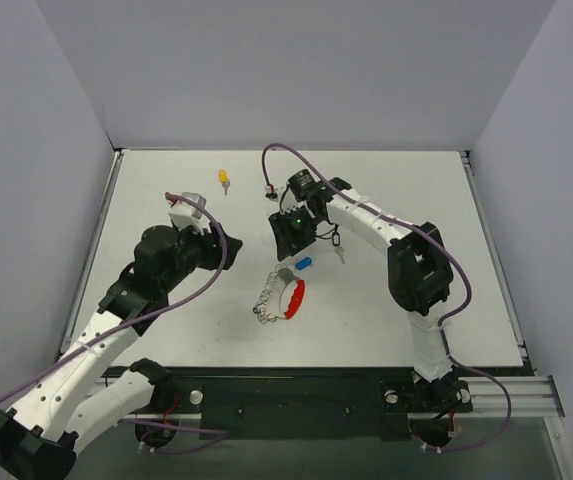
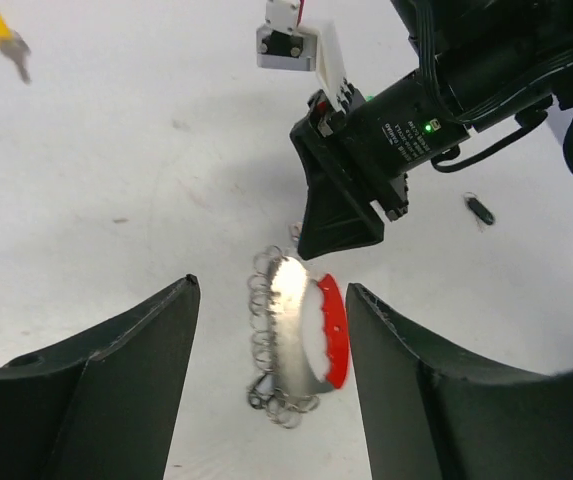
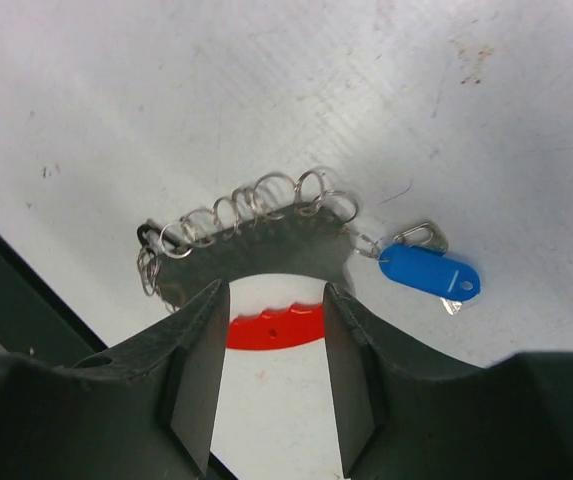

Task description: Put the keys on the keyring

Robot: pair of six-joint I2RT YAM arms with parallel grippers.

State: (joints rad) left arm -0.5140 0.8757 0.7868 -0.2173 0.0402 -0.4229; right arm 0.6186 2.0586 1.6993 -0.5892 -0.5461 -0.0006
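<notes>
Both open, empty: L gripper point(image 2: 273, 290) and R gripper point(image 3: 276, 290) aimed at keyring point(image 1: 291, 297), lying flat between them, prob. to line up a grip. Blue key point(image 3: 428, 271) looks linked to it; yellow key point(image 1: 224, 179) well apart, not yet on.

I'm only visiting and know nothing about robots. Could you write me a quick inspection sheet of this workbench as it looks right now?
Surface: white table, with a few faint scuffs.
Job's things: keyring lying mid-table, red with a row of small silver rings. The blue key sits beside it and seems linked to the end ring. The yellow key lies loose at the far side. A dark key lies loose by the right arm.
Clutter: nothing seen.
Grippers: left claw open and empty, aimed at the keyring. Right claw open and empty, also aimed at it.
Cables: purple cables run along both arms.
Surroundings: plain pale walls on three sides.
</notes>
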